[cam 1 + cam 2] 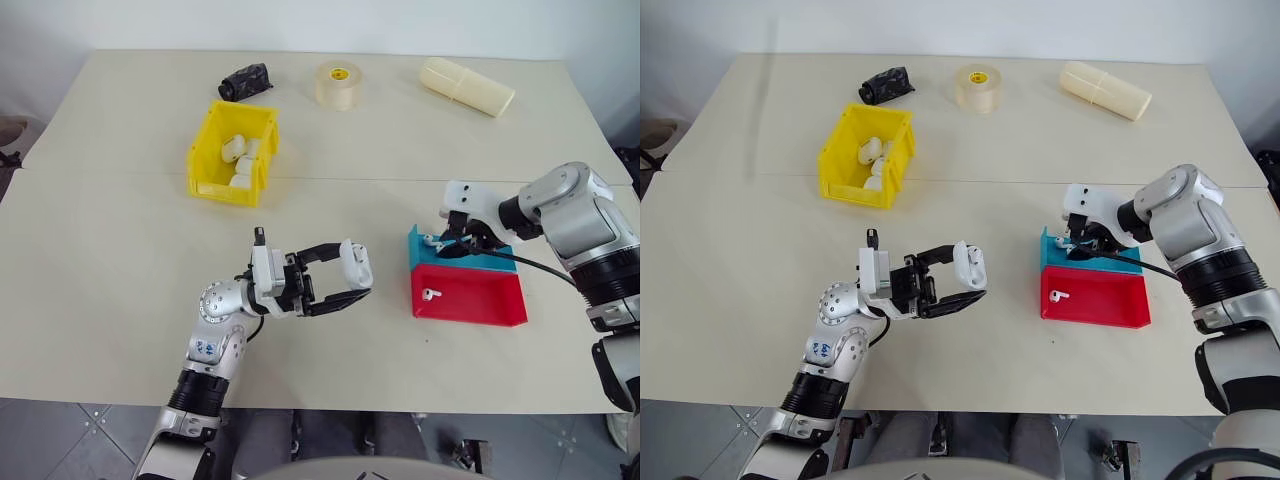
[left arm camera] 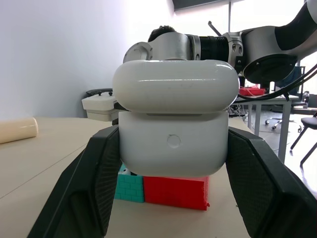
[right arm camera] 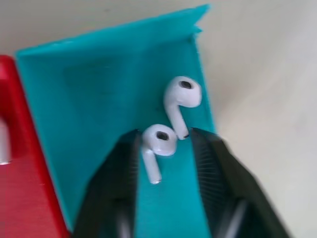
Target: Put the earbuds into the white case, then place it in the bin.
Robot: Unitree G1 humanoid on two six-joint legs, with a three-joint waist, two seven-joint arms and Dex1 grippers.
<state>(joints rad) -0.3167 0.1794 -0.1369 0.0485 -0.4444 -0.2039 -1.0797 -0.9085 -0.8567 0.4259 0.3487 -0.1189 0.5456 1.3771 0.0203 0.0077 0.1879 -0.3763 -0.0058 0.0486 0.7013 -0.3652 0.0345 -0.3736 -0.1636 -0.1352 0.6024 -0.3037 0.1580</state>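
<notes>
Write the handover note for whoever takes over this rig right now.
Left gripper: shut on the white case, held above the table, lid partly raised.
Right gripper: down in the teal tray, jaws around one earbud but not yet closed on it. A second earbud lies just beyond, and a third is in the red tray.
Yellow bin: at the far side, already holding several white items.
Done: case picked up.
Left: grip an earbud, load the case, then place it in the bin.
</notes>
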